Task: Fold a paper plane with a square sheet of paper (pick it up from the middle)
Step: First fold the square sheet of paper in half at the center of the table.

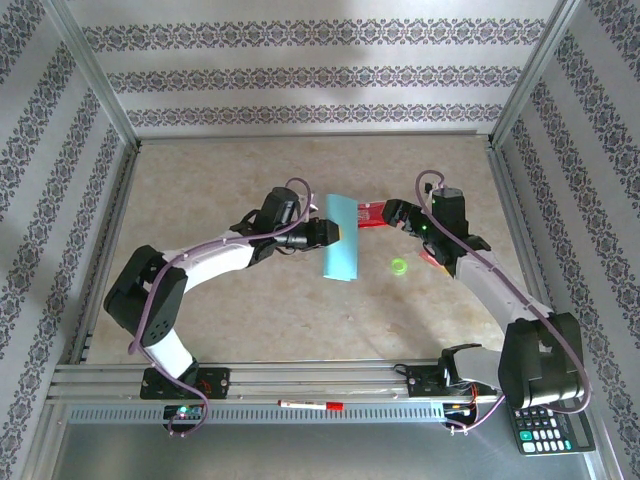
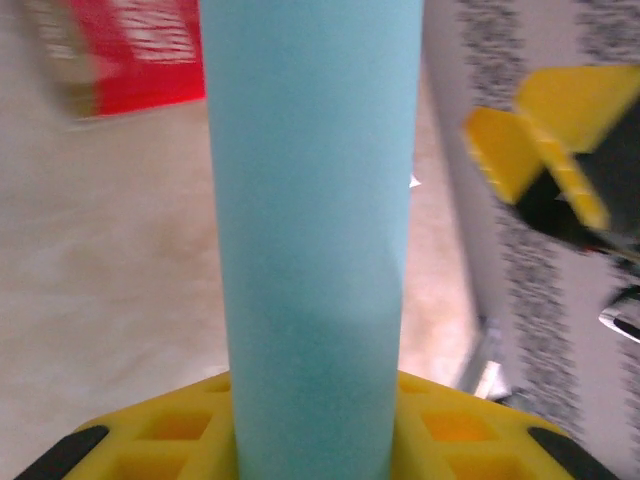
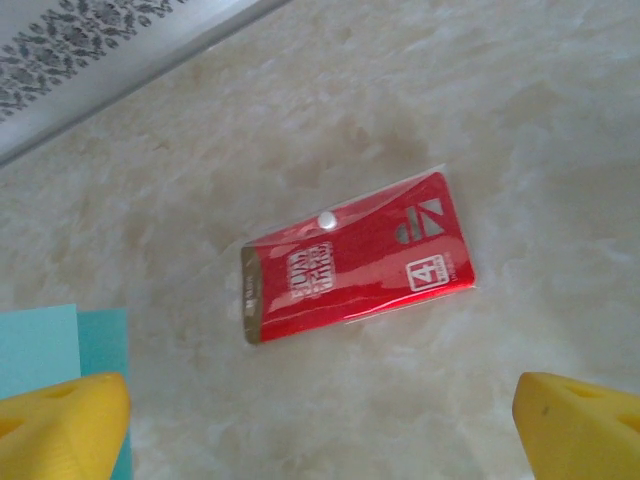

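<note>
- Step in hand: lifting the square sheet of paper [image 1: 344, 256] by its middle. No plane shape shows yet, so the folding looks barely begun.
- From above, the sheet sits near the centre of the desk [image 1: 250, 310] as a narrow light-blue band running from 12 to 6 o'clock, bent or doubled over, not lying flat.
- The left pincer [image 1: 328, 233] meets the band from its 9 o'clock side. On the left wrist camera the paper rises straight out from between the yellow fingers [image 2: 460, 435]. The jaws seem drawn in on it, though that close view is blurred and I would not swear the grip is firm.
- The right pincer [image 1: 398, 213] hangs with its jaws spread wide and nothing in them, above the red packet [image 3: 355, 262].
- Next move, as I judge it: secure the pinch and raise the sheet clear, then bring the right pincer in to press a crease.
- In the way: the red packet lies at 3 o'clock of the band's far end, just beside it. A small green ring [image 1: 399, 266] sits at 4 o'clock, apart from the paper. Both crowd the folding area.
</note>
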`<action>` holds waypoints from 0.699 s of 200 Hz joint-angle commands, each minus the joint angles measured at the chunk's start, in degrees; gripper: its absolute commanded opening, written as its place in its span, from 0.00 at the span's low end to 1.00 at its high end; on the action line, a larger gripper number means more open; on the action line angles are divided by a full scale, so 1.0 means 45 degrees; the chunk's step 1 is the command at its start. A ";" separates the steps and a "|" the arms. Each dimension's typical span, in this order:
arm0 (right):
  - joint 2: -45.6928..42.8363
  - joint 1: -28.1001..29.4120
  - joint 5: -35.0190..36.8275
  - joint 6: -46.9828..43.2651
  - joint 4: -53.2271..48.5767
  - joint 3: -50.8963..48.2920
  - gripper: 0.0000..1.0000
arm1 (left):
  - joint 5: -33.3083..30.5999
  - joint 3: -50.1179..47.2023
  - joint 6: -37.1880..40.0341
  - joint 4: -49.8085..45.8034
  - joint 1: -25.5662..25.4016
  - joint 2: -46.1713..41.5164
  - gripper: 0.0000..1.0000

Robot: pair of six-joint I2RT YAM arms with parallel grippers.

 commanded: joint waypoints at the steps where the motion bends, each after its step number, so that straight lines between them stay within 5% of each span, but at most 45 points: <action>1: -0.0074 -0.0012 -0.1452 -0.0471 -0.1301 0.0773 0.98 | 0.2345 -0.0872 -0.1687 0.2673 0.0504 0.0683 0.33; 39: 0.0318 0.0525 -0.2905 -0.1119 -0.2126 0.0928 0.98 | 0.3716 -0.1444 -0.1561 0.2812 0.1257 0.1786 0.29; 85: 0.1526 0.1595 -0.3837 -0.0754 -0.2136 0.0798 0.89 | 0.3192 -0.1141 0.1002 -0.0471 0.1590 0.2277 0.28; 108: 0.2527 0.2301 -0.4854 -0.0029 -0.1391 0.0637 0.78 | 0.3001 -0.1204 0.1596 -0.0878 0.1723 0.2495 0.28; 140: 0.3909 0.3505 -0.4899 0.0740 -0.0790 0.0712 0.48 | 0.2625 -0.1108 0.2205 -0.1366 0.1767 0.2759 0.27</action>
